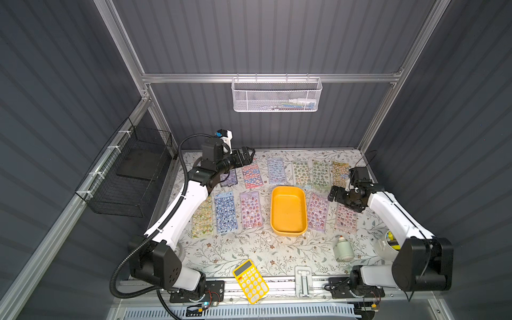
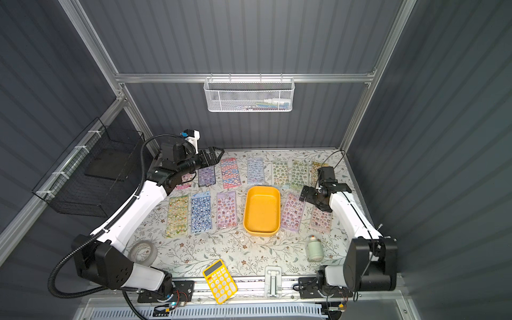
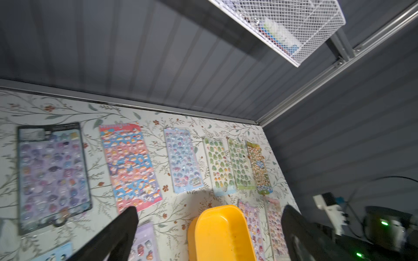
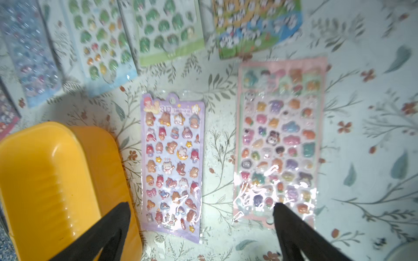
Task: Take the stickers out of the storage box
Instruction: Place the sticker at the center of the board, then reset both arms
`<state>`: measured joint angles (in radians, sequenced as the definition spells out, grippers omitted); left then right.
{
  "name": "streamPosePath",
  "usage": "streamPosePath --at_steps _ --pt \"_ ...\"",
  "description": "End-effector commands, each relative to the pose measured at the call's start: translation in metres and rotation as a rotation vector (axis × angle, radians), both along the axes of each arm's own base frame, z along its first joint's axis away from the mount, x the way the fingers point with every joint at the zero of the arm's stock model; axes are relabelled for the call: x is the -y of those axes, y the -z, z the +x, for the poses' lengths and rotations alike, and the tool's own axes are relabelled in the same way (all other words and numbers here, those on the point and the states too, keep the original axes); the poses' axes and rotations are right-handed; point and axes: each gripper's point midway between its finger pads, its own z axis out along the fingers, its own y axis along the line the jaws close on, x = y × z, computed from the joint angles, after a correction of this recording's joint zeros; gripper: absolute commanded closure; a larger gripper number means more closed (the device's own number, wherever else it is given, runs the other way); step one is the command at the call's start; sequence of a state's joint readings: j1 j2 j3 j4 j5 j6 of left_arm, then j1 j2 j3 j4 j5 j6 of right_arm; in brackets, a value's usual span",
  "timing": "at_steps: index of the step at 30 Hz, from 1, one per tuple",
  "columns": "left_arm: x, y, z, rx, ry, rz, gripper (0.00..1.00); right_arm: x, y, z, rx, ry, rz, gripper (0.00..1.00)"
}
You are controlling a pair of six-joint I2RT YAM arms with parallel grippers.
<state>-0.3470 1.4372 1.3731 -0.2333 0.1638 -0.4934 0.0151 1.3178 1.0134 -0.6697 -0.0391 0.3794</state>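
Lying in rows beside the yellow storage box (image 1: 288, 210), the stickers (image 1: 250, 210) rest on the floral tabletop (image 1: 249, 249). Left gripper (image 3: 210, 209) and right gripper (image 4: 201, 204) stand spread.

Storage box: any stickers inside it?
No, the storage box shows only its bare yellow floor; the stickers lie on the table around it.

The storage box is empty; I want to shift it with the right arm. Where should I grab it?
Grip the storage box by the long wall facing the right arm, coming straight down with the open right gripper, fingers straddling it. The box sits upright and empty, with thin raised walls, and looks too wide to span. Mind the purple sticker sheet beside that wall.
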Motion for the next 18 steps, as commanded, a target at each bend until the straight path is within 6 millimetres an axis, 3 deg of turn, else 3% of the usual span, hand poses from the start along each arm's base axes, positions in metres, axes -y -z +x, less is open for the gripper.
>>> streamPosePath --at_steps 1,5,8,12,16,18 --pt "-0.041 0.005 -0.003 0.012 -0.177 0.13 0.0 0.016 -0.026 0.008 0.122 0.027 -0.088 0.01" --pt "-0.089 0.014 -0.012 0.01 -0.399 0.248 0.0 0.033 -0.058 0.012 0.311 0.116 -0.149 0.01" --pt "-0.118 0.017 -0.024 0.039 -0.511 0.337 0.0 0.047 -0.099 0.009 0.552 0.188 -0.196 0.01" --pt "-0.142 0.019 -0.037 0.091 -0.599 0.427 0.0 0.064 -0.129 -0.005 0.801 0.279 -0.256 0.01" --pt "-0.161 0.027 -0.047 0.159 -0.672 0.502 0.0 0.055 -0.156 -0.018 1.22 0.188 -0.393 0.01" --pt "-0.167 0.032 -0.05 0.174 -0.696 0.535 0.0 0.06 -0.158 -0.027 1.312 0.23 -0.415 0.01"
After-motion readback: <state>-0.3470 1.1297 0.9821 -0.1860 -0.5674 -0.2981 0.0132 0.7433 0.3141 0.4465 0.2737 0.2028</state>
